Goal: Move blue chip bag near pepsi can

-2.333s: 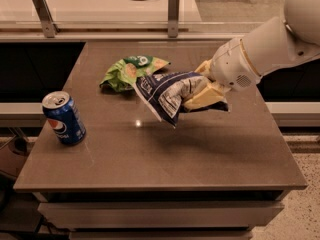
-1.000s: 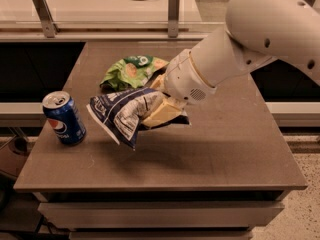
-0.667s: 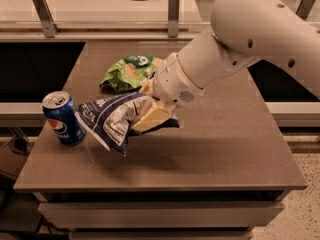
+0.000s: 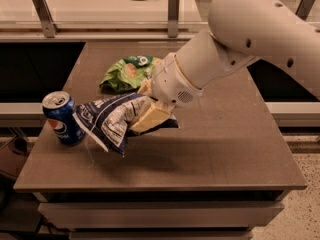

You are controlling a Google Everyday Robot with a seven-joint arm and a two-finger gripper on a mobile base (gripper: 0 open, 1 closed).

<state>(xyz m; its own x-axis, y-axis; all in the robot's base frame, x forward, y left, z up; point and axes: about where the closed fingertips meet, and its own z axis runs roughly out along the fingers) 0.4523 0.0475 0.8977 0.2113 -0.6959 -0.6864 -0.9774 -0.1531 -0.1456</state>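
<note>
The blue chip bag, crumpled dark navy foil with white print, hangs just above the table, its left corner close to the pepsi can. The can stands upright near the table's left front edge, blue with a silver top and round logo. My gripper comes in from the upper right on the white arm and is opening at the right end of the bag; its tan fingers are releasing the foil.
A light green chip bag lies on the brown table behind my gripper. The white arm crosses the right rear of the table. A metal rail with posts runs behind the table.
My gripper has carried the blue chip bag leftward and toward the front, from the table's middle to just right of the pepsi can. The can and the green bag have not moved.
</note>
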